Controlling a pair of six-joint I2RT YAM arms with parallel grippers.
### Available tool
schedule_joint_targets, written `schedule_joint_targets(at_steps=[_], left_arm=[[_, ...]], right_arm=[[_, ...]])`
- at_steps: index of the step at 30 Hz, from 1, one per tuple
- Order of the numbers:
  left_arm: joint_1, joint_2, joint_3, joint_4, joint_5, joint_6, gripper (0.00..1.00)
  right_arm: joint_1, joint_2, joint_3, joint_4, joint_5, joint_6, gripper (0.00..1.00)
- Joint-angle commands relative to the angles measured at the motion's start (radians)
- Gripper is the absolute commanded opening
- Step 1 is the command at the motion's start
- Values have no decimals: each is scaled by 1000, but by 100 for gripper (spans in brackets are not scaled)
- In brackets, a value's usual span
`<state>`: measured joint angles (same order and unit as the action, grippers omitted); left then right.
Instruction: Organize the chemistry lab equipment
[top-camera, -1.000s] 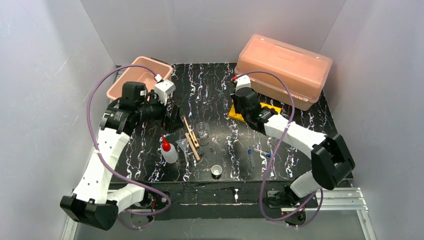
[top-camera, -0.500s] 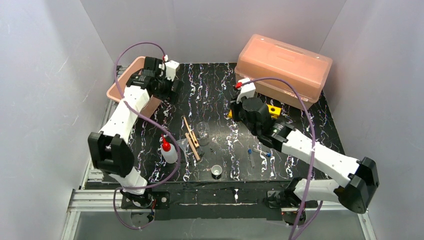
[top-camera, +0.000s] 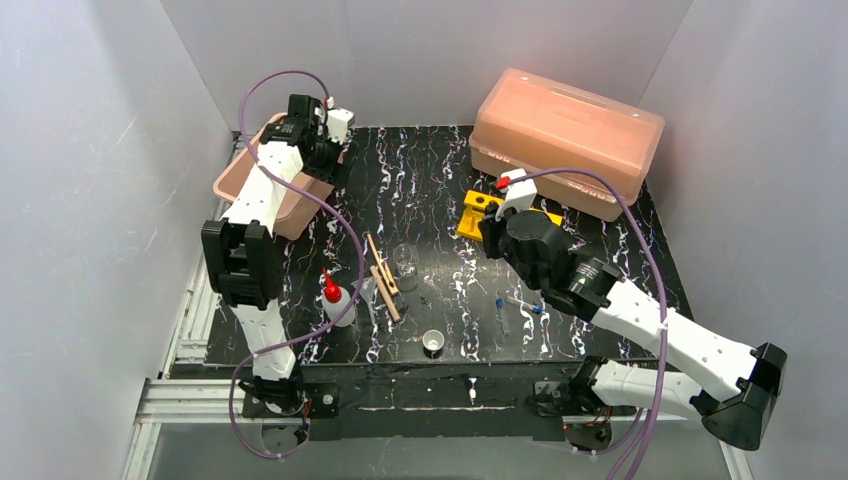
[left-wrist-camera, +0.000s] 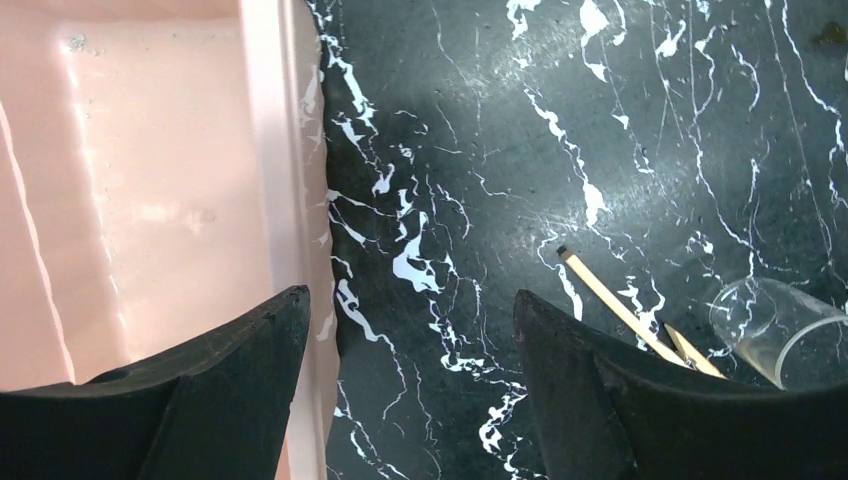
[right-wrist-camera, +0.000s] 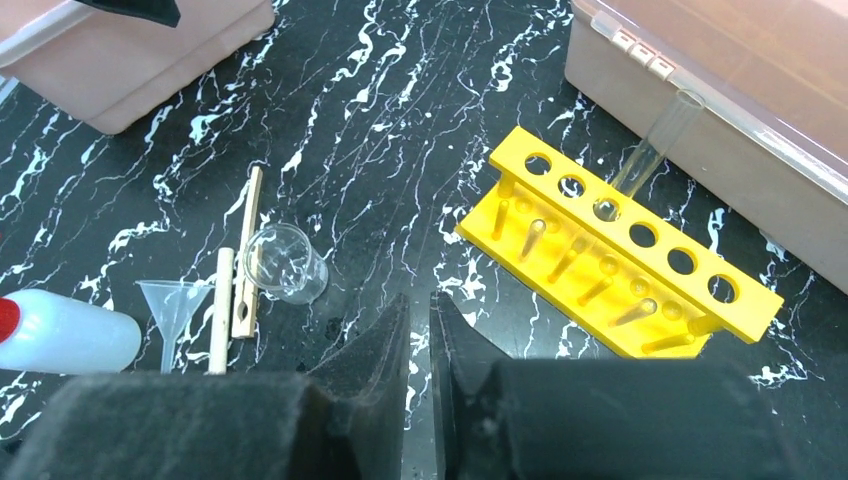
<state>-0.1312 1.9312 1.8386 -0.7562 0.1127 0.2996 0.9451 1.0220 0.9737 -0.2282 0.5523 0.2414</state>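
The yellow holed rack (top-camera: 478, 213) stands before the pink lidded box, with one clear tube (right-wrist-camera: 655, 140) upright in it; the rack also shows in the right wrist view (right-wrist-camera: 620, 245). My right gripper (top-camera: 489, 240) (right-wrist-camera: 419, 297) is shut and empty, just near of the rack. My left gripper (top-camera: 326, 152) (left-wrist-camera: 410, 293) is open and empty over the right rim of the pink tray (left-wrist-camera: 280, 150). Mid-table lie the glass beaker (top-camera: 405, 260) (right-wrist-camera: 285, 262), wooden clamps (top-camera: 380, 275) (right-wrist-camera: 245, 255), squeeze bottle (top-camera: 338, 303), tiny cup (top-camera: 433, 342) and blue-capped tubes (top-camera: 502, 312).
The open pink tray (top-camera: 262, 185) sits at the back left. The big pink lidded box (top-camera: 565, 135) sits at the back right. A clear funnel (right-wrist-camera: 172, 300) lies between the squeeze bottle and the clamps. Grey walls close in three sides.
My left arm swung back and left from beside the clamps to the pink tray. My right arm rose and drew back a little, still partly hiding the rack from above.
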Motion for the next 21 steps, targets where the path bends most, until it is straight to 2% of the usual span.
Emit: schedule_joint_targets(at_steps=[1,3,6,8,13,18,21], left_arm=[[17,-39,-59,-37,82,68,72],[18,-43,-79,-39,81,87,70],[17,-46,-88,-72,116,121,59],[18,-49,-99,-84,121,145,58],[18,-106,-138,-17,61,141,72],[17,-186,-118,-3,107,107,79],[18,-200,-91,-10,109,103,80]], right_arm=[[7,-36,-3,-13,33,21,19],[7,-39,-4,-15,34,21,19],[7,-43,-5,-22,37,21,18],[7,-45,-10,-22,39,19,18],[7,-44,-15,-27,42,19,18],[7,-41,-30,-20,42,21,18],[7,-29,-35,-14,38,24,18]])
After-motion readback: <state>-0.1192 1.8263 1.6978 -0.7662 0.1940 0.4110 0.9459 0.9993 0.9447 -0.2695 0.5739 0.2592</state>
